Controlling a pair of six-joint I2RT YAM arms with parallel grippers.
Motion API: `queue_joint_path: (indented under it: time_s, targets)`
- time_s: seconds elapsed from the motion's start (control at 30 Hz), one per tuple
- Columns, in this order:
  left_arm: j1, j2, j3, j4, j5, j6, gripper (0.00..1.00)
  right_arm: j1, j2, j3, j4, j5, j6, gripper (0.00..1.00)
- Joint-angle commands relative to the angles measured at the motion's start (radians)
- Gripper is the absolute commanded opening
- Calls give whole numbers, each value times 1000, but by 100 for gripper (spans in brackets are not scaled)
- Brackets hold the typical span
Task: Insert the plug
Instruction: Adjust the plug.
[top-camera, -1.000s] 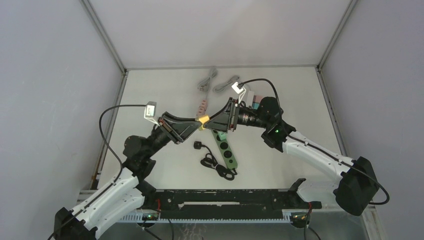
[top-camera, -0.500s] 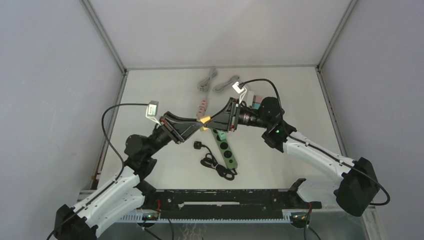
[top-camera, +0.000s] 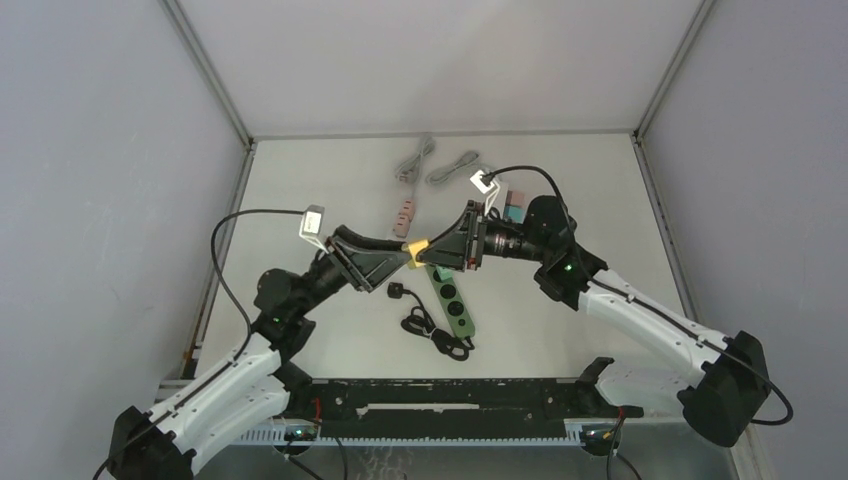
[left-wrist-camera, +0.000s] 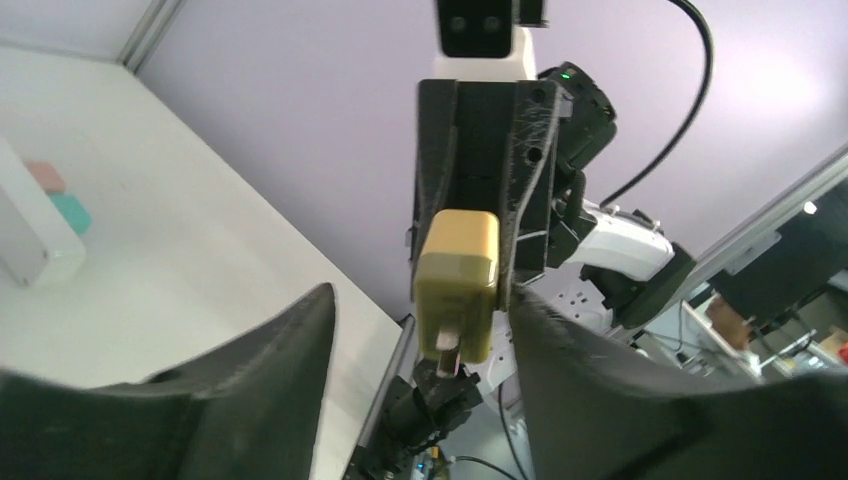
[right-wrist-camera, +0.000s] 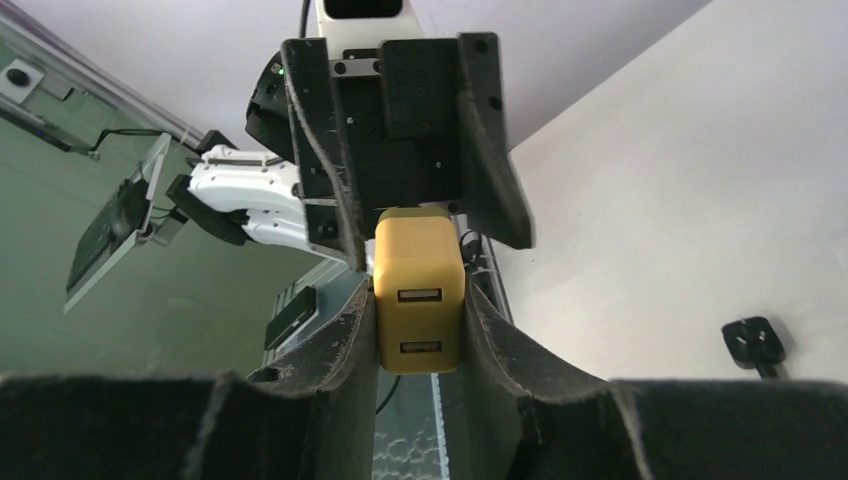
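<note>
Pinching yellow plug (right-wrist-camera: 418, 285): right hand (top-camera: 427, 248)

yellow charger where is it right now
In the top view the yellow charger hangs in mid-air near the centre, clamped in the right jaws with the left jaws open around it, just beyond the far end of the green power strip.

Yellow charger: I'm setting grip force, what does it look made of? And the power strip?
Yellow charger: likely hard moulded plastic, satin; smooth rounded corners, crisp port cut-outs. Green power strip: probably rigid plastic; finish too small to judge.
</note>
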Motion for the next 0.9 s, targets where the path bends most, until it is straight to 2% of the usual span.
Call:
queue_joint_path:
  time_s: [0.0, 0.07, 0.2, 0.27, 0.63, 0.87]
  targets:
    - [1, -28, -32, -85, -68, 66, 77, -7, -75, 42, -131, 58, -103, 0]
    - [0, -43, -41, -138, -98, 94, 88, -7, -95, 43, -200, 92, -139, 0]
    - [1, -60, -53, -262, -169, 134, 92, -12, -129, 43, -343, 173, -198, 0]
    - [1, -60, -59, -305, -206, 142, 100, -15, -144, 42, -391, 209, -212, 0]
    - [1, 86, -9, -515, -334, 152, 100, 3, -144, 104, -723, 491, -319, 0]
    - [1, 254, 22, -505, -302, 94, 100, 74, -68, 171, -905, 671, -361, 0]
